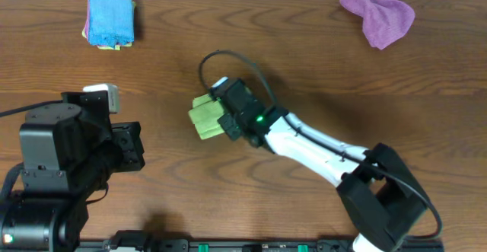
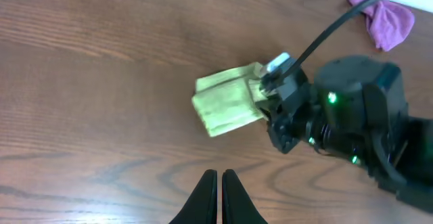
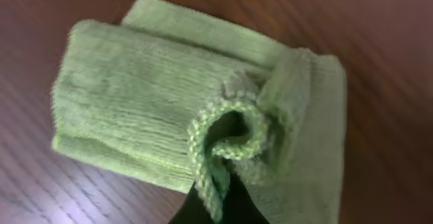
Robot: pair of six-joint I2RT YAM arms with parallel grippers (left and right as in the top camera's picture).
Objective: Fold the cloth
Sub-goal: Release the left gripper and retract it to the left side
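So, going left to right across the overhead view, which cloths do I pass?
folded bright blue cloth → folded lime-green microfibre cloth → crumpled purple cloth

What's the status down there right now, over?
Both shut: left gripper empty, right gripper on the cloth hem. It lies in a folded bundle. Nothing in the way; purple cloth and blue cloth far off.

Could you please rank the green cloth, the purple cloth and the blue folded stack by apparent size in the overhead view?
1. purple cloth and blue folded stack: too alike to rank.
2. green cloth: smallest, folded and partly hidden by the right gripper.
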